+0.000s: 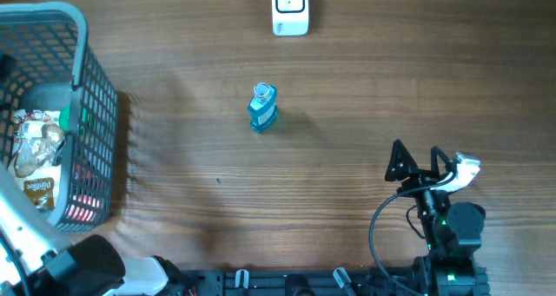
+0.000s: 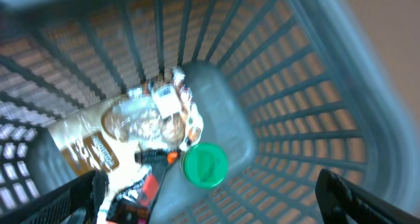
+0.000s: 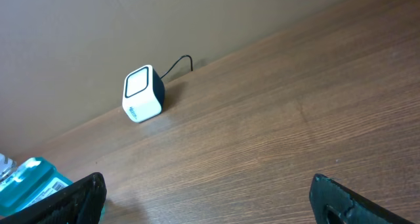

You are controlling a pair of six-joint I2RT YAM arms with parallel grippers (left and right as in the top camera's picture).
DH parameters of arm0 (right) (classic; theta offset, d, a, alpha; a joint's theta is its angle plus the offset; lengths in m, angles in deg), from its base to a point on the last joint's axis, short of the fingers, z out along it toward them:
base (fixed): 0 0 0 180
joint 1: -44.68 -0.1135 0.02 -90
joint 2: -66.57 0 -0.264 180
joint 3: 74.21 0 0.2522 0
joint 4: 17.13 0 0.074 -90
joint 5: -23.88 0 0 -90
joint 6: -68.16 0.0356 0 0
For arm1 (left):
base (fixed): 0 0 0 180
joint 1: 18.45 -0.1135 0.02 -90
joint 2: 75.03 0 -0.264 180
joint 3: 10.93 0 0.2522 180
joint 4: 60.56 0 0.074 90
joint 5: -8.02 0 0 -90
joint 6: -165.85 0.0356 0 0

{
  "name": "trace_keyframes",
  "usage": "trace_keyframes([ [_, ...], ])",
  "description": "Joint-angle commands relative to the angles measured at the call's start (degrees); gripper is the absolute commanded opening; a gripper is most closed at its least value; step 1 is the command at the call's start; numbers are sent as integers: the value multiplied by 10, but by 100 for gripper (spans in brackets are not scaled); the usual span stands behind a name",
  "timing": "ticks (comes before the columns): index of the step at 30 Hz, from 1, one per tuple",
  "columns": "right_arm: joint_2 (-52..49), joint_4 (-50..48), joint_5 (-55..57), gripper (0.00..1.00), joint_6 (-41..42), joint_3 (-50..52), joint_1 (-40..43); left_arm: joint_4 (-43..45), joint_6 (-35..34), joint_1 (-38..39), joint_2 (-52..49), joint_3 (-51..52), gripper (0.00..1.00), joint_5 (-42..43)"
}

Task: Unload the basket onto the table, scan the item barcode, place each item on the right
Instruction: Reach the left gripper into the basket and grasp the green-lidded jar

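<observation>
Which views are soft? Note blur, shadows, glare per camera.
Overhead: sharp, evenly lit, no glare; the grey plastic mesh basket throws a faint shadow rightward on the brown wooden table. Left wrist: soft throughout, basket rim nearest the lens smeared, round green cap legible. Right wrist: white cube-shaped scanner fairly crisp; the right end effector shows only as dark blurred tips in the bottom corners.

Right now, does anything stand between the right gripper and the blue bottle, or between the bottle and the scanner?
Nothing visible does. Only bare table lies between the open right gripper and the blue bottle, and between it and the scanner.
</observation>
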Motion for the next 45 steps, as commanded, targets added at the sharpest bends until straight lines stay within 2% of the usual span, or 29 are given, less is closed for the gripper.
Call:
trace_keyframes([
  [1, -2, -3, -3, 100, 8, 1, -2, 55, -65, -2, -2, 101, 100, -2],
  [8, -2, -3, -3, 100, 8, 1, -2, 192, -75, 3, -2, 310, 100, 1],
  [12, -2, -3, -3, 100, 8, 1, -2, 256, -75, 30, -3, 366, 100, 1],
  [18, -2, -3, -3, 100, 8, 1, -2, 296, -80, 62, -49, 371, 100, 0],
  [28, -2, -3, -3, 100, 7, 1, -2, 313, -92, 66, -96, 371, 100, 1],
  [32, -2, -3, -3, 100, 7, 1, -2, 317, -92, 66, -96, 371, 94, 1],
  [35, -2, -3, -3, 100, 7, 1, -2, 324, -95, 67, -103, 371, 100, 1],
  [41, -2, -3, -3, 100, 7, 1, -2, 330, -105, 70, -140, 371, 100, 12],
  [45, -2, -3, -3, 100, 7, 1, -2, 332, -105, 73, -144, 371, 91, 16],
])
